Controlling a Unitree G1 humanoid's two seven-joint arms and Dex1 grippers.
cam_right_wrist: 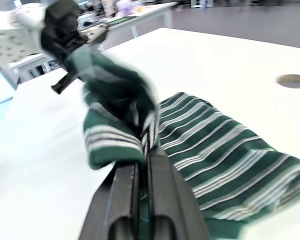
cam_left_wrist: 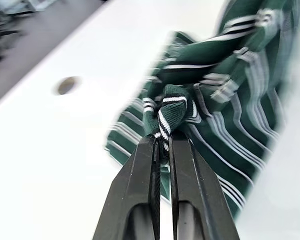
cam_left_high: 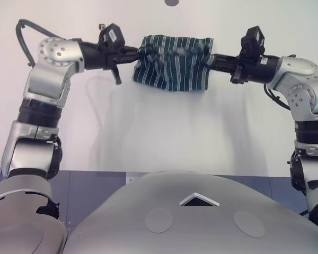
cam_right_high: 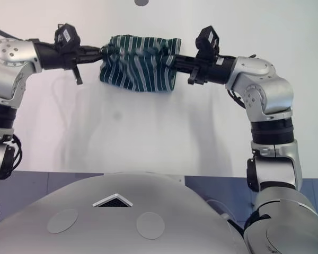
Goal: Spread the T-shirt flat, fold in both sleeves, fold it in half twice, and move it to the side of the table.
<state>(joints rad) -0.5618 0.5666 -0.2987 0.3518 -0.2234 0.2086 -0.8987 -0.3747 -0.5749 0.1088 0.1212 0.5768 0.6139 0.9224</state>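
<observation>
Fabric of this kind is behaving as light, soft and limp. The green striped T-shirt is sagging in a bunched bundle between the 2 grippers, over the far part of the white table. The left gripper is clamping a rolled wad of cloth, its jaws pressing almost together on it; which part of the shirt this is, I cannot tell. The right gripper is pinching the opposite end, its jaws closing on a fold.

I am judging that such thin knit is unlikely to slip but is prone to crumpling, so seams, shoulders or hem corners are offering the best holds. The head views are showing the whole span and both arms. The wrist views are showing each pinch up close, and the shirt's lower part lying on the tabletop.
</observation>
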